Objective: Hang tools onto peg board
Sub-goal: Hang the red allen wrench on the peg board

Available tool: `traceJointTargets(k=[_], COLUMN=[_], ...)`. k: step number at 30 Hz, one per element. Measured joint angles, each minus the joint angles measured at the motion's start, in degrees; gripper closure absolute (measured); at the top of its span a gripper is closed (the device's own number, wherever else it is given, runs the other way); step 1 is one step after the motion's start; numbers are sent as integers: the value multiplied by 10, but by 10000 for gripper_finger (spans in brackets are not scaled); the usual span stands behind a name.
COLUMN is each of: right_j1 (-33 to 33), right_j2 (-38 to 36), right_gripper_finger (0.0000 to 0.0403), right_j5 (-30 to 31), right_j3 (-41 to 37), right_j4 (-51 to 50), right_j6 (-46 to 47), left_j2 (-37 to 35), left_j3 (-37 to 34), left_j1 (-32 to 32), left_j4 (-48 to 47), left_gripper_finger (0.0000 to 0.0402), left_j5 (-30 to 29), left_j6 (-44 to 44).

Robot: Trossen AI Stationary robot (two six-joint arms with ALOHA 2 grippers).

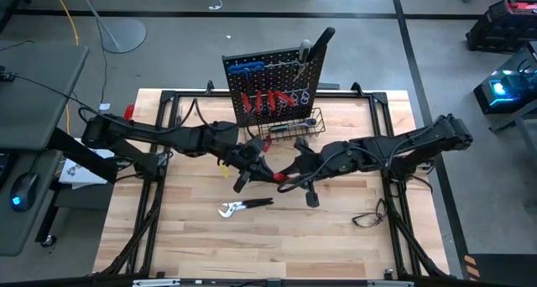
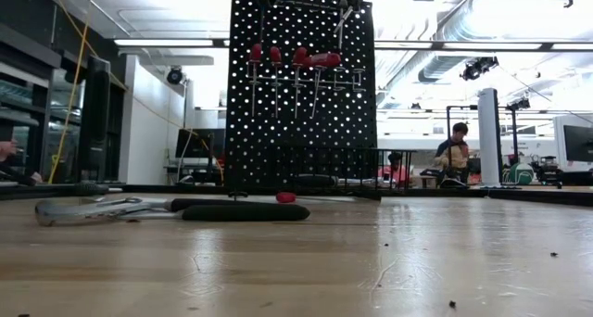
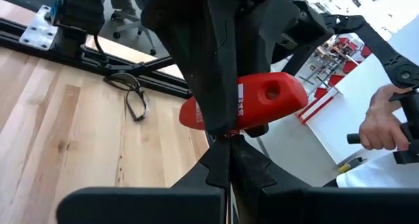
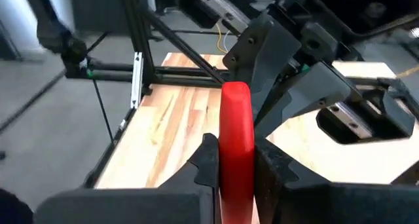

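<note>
Pliers [image 1: 243, 207] lie nearest on the worktop [image 1: 193, 245], silver jaws and dark handles flat on the wood, well apart from both my arms. In the low view they stretch across the left foreground [image 2: 167, 209].

Just beyond them, my two pincers meet over the middle of the worktop. My right pincer [image 4: 230, 160] is clamped on a red-handled screwdriver [image 4: 236, 139], fingers pressed against both sides of the red handle. My left pincer [image 3: 226, 129] is closed on the same tool from the opposite side; its wrist view shows the handle [image 3: 262, 103] crossing between its fingers. From above, the red handle [image 1: 282, 177] sits right between the two pincer tips, my left arm coming in from the left, my right from the right.

Off to the right, a pair of black-framed glasses lies on the wood.

Farther back stands the peg board [image 1: 273, 90], upright at the worktop's far edge. Red-handled screwdrivers [image 2: 292, 57] hang in a row on it, blue T-shaped hex keys [image 1: 246, 68] sit higher left, and a black wire basket [image 1: 294, 129] hangs at its foot.

Beyond the table, a person's hand [image 3: 383, 122] grips a handle in the room.
</note>
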Motion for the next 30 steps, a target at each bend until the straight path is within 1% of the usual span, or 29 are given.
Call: traceJointTargets(k=[4, 6, 9, 13, 16, 19, 20, 22, 24, 27, 30], right_j1=[5, 9, 19, 31, 44, 47, 46, 35, 15, -37, -92], right_j2=[-12, -28, -65, -118, -151, -154, -148, -127, -97, -39, 23], right_gripper_finger=[364, 364, 364, 364, 364, 364, 364, 364, 364, 364, 364], right_j5=[31, 43, 58, 87, 159, 262, 299, 364, 401, 396, 357], right_j3=[1, 1, 1, 0, 18, 63, 83, 128, 177, 256, 326], right_j4=[-9, -36, -109, -226, -316, -404, -425, -446, -454, -488, -556], right_j6=[41, 55, 89, 151, 195, 226, 230, 217, 179, 135, 120], left_j2=[0, -5, -13, -26, -33, -35, -35, -36, -35, -35, -35], left_j3=[0, 1, 1, 1, 1, -3, -11, -36, -63, -103, -125], left_j1=[7, 11, 16, 27, 33, 32, 32, 31, 31, 27, 19], left_j4=[7, -20, -70, -168, -269, -356, -361, -342, -320, -250, -212], left_gripper_finger=[400, 397, 387, 369, 356, 343, 340, 335, 333, 332, 332], left_j5=[-2, -4, -4, -8, -41, -100, -111, -113, -105, -104, -104], left_j6=[-14, -14, 2, 36, 73, 109, 113, 105, 80, 34, -6])
